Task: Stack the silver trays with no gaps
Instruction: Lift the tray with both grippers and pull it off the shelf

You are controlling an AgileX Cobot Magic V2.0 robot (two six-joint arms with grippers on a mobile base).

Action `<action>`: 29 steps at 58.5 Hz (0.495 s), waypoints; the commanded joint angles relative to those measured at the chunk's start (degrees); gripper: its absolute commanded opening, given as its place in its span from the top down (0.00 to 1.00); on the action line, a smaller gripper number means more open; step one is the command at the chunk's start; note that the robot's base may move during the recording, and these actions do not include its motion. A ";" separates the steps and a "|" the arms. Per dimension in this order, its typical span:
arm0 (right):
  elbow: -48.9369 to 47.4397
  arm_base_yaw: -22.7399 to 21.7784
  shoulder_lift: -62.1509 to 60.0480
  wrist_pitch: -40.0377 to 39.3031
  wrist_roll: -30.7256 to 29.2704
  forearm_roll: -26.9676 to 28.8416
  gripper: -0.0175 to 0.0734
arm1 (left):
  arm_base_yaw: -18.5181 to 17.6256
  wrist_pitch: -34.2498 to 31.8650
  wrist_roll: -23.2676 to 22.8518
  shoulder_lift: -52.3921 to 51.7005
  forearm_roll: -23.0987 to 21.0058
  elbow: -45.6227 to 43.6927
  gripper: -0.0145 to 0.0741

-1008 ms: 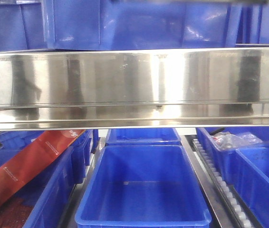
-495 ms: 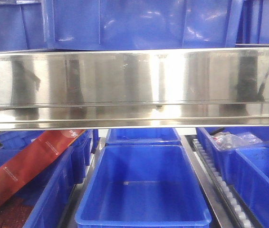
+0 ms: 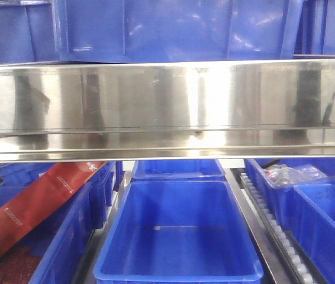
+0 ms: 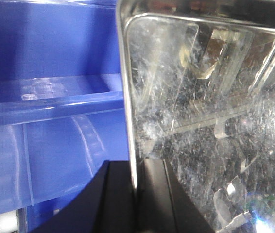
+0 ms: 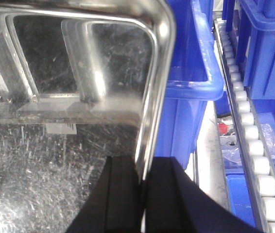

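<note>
Evidently pinched from both sides: left claw (image 4: 136, 187) drawn narrow on the thin rolled rim of a shallow, scratched, round-cornered silver tray (image 4: 200, 121), one black finger outside the edge and one inside. Right claw (image 5: 141, 194) clamped likewise on the facing rim of the silver tray (image 5: 55, 170), just below a rounded corner. Gripped by the rims, most likely, to keep the floor of the tray level and unobstructed, ready for lowering squarely into a fellow so that rim meets rim with no gap. Apparently carried clear of any desk, with blue plastic walls close alongside in both wrist views. From the front, nothing sure of tray or claws, only a broad mirror-bright steel rail (image 3: 167, 100) barring the middle. Counted: two claws, both closed on metal. One tray for certain, judged the same one in both wrist views. Stepped bright walls beyond the right-hand corner, perhaps further trays, perhaps mere reflections (cannot tell which). Also one rail, one long red plastic wrapper (image 3: 31, 213) leaning at the left, one white roller track (image 3: 274, 228) at the right, and one deep blue plastic bin (image 3: 176, 236) square in the middle, with more beside, behind and above, too overlapped for a firm count.
</note>
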 commanded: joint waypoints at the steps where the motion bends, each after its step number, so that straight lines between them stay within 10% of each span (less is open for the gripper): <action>1: -0.44 -0.17 -0.84 -1.82 -1.51 -1.11 0.89 | -0.10 -2.84 0.51 -1.18 0.65 -0.58 0.86; 29: -0.44 -0.17 -0.84 -1.82 -1.51 -1.11 0.89 | -0.10 -2.84 0.51 -1.18 0.65 -0.58 0.86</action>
